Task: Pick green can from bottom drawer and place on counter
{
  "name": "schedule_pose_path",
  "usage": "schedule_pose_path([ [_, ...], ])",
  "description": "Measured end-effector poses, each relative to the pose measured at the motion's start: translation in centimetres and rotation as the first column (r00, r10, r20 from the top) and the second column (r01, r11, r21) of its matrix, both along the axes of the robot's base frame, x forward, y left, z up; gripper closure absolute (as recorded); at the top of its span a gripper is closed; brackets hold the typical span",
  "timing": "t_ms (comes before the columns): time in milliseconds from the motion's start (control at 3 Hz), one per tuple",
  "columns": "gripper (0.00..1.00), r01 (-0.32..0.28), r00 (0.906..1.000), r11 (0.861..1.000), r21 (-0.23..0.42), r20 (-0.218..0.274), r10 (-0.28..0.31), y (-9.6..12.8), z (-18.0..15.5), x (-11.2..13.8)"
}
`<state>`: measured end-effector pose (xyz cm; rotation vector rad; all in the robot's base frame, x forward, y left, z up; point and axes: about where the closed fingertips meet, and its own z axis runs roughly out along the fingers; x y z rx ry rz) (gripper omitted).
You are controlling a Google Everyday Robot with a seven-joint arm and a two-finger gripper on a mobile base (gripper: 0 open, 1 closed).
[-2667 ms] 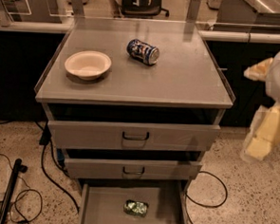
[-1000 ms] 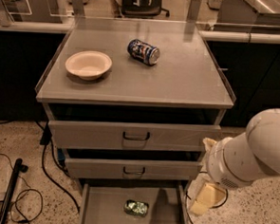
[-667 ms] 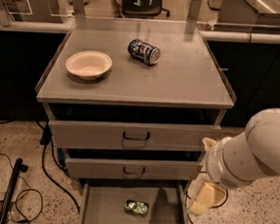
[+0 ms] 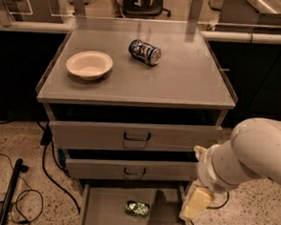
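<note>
Here the end effector points down near the green can; grip unclear.

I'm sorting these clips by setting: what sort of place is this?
Probably a robot lab or test area: grey drawer cabinet standing alone, loose cables on speckled floor, office chair base behind. The pincer hangs by the open bottom drawer.

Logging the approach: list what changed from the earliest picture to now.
The arm swung down and in from the picture's right edge; the gripper now hangs by the right wall of the bottom drawer. Nothing grasped. Unmoved: green can in the drawer, bowl and blue-and-white can on the counter.
</note>
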<state>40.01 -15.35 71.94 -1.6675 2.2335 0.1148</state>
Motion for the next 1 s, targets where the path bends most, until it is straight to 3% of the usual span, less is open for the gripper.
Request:
schedule_pose_path([
  [667, 0.0, -0.011, 0.9972, 0.998, 0.067, -0.073, 0.016, 1.3, -9.4, 0.4],
  [1000, 0.0, -0.025, 0.9956, 0.993, 0.119, -0.087, 0.035, 2.2, -13.7, 0.5],
])
